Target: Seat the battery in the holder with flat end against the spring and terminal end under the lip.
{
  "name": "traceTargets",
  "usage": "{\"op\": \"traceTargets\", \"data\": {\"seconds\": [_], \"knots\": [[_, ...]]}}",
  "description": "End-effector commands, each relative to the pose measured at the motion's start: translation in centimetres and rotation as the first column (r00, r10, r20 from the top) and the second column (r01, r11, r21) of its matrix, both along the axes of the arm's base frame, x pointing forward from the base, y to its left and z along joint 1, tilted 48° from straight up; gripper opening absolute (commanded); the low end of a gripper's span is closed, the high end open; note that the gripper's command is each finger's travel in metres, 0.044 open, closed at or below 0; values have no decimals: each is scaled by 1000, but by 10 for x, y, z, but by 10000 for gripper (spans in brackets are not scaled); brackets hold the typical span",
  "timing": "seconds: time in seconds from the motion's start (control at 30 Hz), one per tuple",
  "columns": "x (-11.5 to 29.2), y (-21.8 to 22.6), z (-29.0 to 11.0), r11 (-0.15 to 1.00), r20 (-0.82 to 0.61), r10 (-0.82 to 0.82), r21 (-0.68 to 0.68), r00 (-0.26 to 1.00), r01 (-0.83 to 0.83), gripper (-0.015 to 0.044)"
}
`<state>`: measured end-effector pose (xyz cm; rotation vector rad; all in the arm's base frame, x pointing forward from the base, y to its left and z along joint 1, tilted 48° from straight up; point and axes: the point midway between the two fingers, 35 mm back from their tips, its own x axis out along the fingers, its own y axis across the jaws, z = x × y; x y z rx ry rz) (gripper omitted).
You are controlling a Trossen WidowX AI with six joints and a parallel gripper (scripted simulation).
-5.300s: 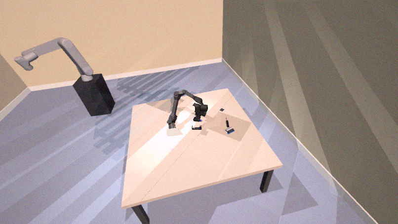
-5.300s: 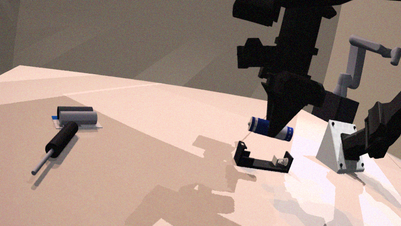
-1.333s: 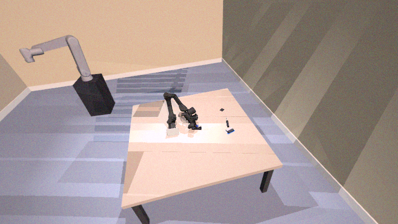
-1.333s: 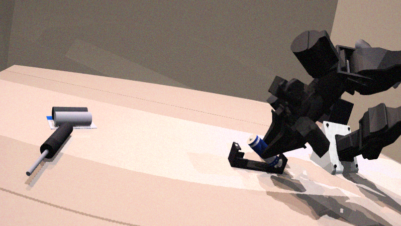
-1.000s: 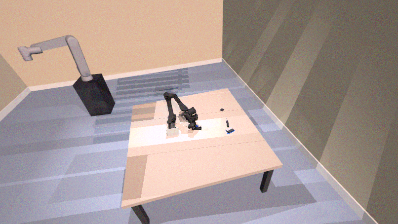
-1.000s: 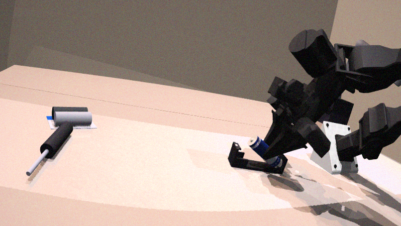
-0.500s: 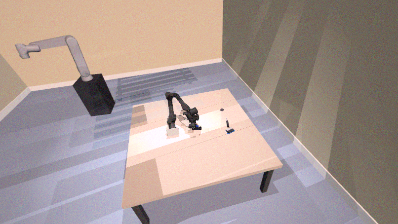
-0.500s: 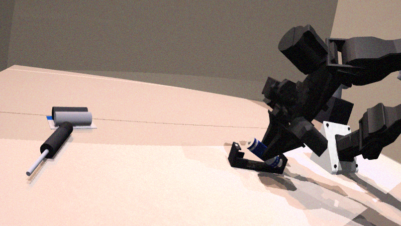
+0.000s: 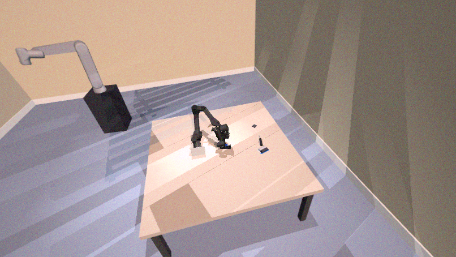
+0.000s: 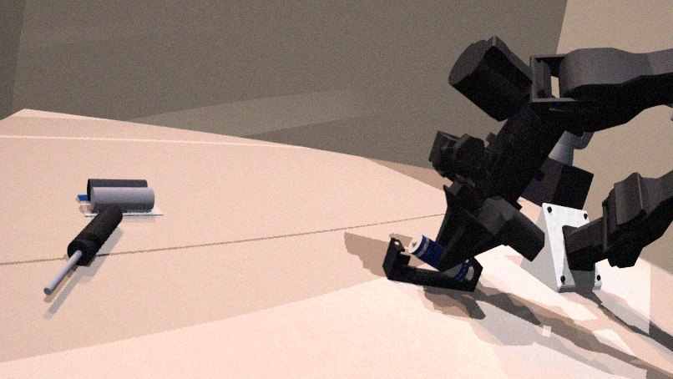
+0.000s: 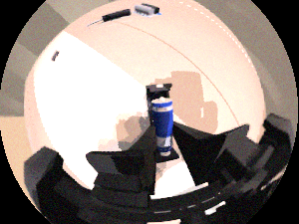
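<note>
The blue battery (image 10: 427, 250) (image 11: 162, 118) is tilted along the black holder (image 10: 423, 276) (image 11: 166, 90) (image 9: 227, 147). In the exterior view its flat end is low inside the holder's right end, and its terminal end is raised, close to the lip at the left end and not under it. The spring is hidden. My gripper (image 10: 442, 266) (image 11: 161, 124) is shut on the battery around its middle, one finger on each side. The holder stands on the table. Whether the flat end touches the spring cannot be told.
A screwdriver (image 9: 260, 141) (image 10: 96, 234) (image 11: 116, 15) lies beyond the holder, beside a grey cylinder (image 10: 123, 198) and a black one on a blue and white base. A small dark square (image 9: 254, 125) (image 11: 55, 55) lies farther back. A pale arm (image 9: 87, 65) stands off the table.
</note>
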<state>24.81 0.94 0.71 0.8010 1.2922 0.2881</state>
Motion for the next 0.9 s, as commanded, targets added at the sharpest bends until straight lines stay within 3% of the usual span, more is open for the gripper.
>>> {"op": "traceTargets", "data": {"seconds": [0.0,0.87], "knots": [[-1,0,-4,1000,-34,24,3,999,-24,77],[3,2,-6,991,-133,135,39,982,-131,77]]}}
